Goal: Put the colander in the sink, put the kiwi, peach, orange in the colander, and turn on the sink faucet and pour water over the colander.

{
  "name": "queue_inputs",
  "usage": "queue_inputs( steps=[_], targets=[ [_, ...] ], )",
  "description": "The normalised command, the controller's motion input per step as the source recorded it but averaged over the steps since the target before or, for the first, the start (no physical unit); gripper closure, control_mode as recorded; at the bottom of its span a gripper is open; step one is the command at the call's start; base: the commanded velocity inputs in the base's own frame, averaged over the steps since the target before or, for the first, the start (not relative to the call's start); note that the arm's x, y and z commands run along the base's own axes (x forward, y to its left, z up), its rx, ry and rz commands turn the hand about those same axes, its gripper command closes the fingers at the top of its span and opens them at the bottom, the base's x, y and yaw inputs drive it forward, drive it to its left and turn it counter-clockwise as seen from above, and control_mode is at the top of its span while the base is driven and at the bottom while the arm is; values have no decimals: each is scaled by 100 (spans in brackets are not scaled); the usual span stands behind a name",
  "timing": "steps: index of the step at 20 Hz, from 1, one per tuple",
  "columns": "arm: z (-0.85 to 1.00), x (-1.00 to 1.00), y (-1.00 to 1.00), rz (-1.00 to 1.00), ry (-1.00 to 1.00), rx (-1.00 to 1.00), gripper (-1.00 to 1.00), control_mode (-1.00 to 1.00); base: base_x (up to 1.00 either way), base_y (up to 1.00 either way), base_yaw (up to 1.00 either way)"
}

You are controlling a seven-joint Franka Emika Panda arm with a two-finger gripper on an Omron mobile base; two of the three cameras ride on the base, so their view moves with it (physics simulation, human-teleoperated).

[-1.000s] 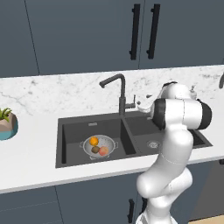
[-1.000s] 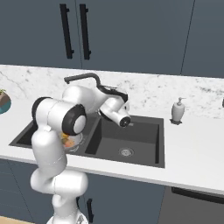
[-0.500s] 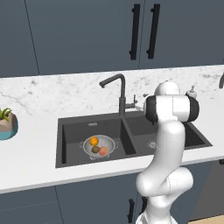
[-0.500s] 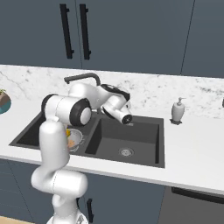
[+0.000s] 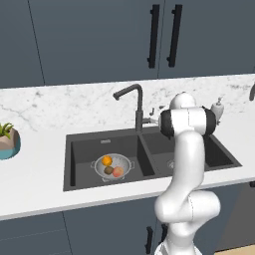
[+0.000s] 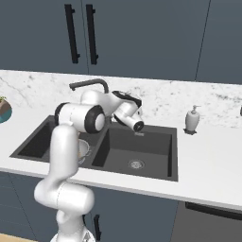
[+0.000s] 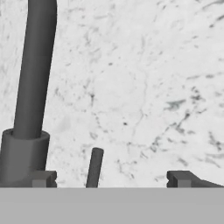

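Left base view: the colander (image 5: 112,166) is seen in the left basin of the sink (image 5: 79,149), with the orange (image 5: 106,160), the kiwi (image 5: 108,170) and the peach (image 5: 118,172) inside it; a teal plant pot (image 5: 9,145) is seen at the left on the counter (image 5: 35,174).
Right base view: the colander (image 6: 83,149) is mostly hidden behind the arm and the fruit cannot be made out; the right basin's round drain (image 6: 136,164) and the white soap dispenser (image 6: 192,119) are shown plainly here.
Hand view: the faucet (image 7: 30,87) is seen close up at the left as a dark upright column on a wider base, with its small lever (image 7: 94,167) just beside it, against the marbled wall (image 7: 144,78).
Faucet: its bent spout (image 5: 127,92) is seen over the left basin in the left base view; no stream can be made out in any view.
Claw: the claw (image 7: 111,178) is held with its tips wide apart; nothing is gripped; the lever is seen between the two tips, nearer the left one; contact cannot be told.
Claw position: in the right base view the claw (image 6: 140,125) is seen over the back of the right basin, near the faucet's base.
Writing: no readable brand or label is seen.
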Motion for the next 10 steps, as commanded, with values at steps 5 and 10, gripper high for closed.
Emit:
queue_inputs(
  steps=[5, 10],
  targets=[
    [-21, 47, 0, 0, 0, 0, -100, -100, 0, 0, 0],
    [-14, 46, 0, 0, 0, 0, -100, -100, 0, 0, 0]
  ],
)
